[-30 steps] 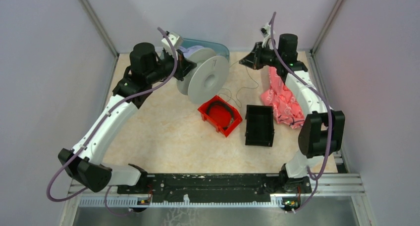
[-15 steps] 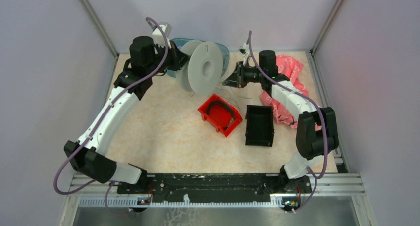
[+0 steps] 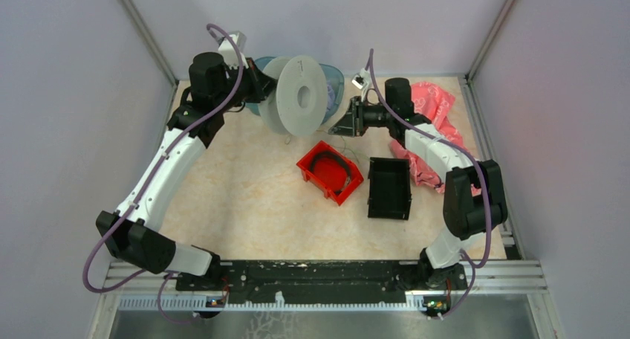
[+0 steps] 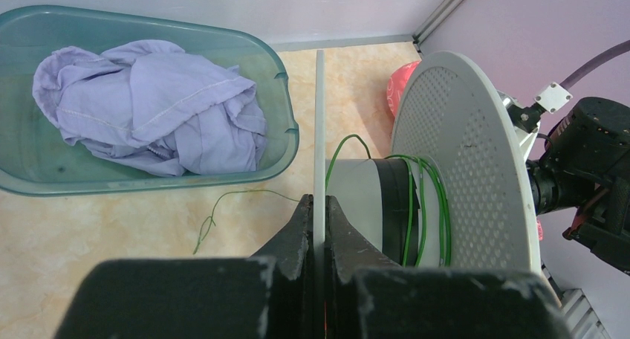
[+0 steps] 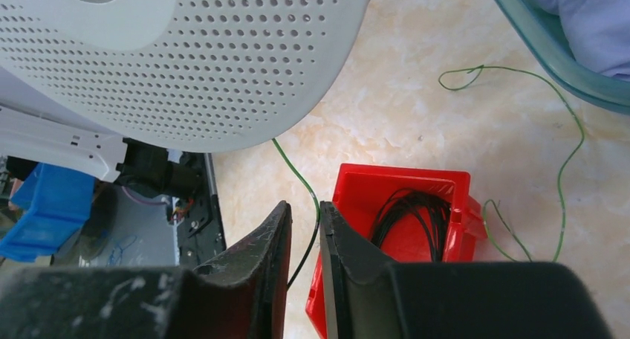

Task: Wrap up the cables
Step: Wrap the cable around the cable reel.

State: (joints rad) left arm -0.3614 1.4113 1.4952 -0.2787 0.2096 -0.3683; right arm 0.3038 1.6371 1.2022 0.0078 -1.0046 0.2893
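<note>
The white spool [image 3: 301, 95] is held off the table at the back, and my left gripper [image 4: 318, 209] is shut on its thin near flange. Several turns of green cable [image 4: 423, 205] lie on the spool's hub. The cable's free end [image 4: 223, 201] trails on the table. My right gripper [image 5: 304, 220] hangs just right of the spool [image 5: 186, 49], above the red bin. It is open by a narrow gap, and a strand of the green cable [image 5: 301, 179] runs loose between its fingers. More green cable [image 5: 568, 131] loops over the table.
A red bin [image 3: 330, 172] holding a black cable coil and an empty black bin [image 3: 389, 188] sit mid-table. A teal tub [image 4: 282, 142] with lilac cloth stands behind the spool. A pink cloth [image 3: 431, 142] lies at the back right.
The left arm drew the spool back and turned it. The right arm swung left from the back right to beside the spool, and its jaws parted slightly.
</note>
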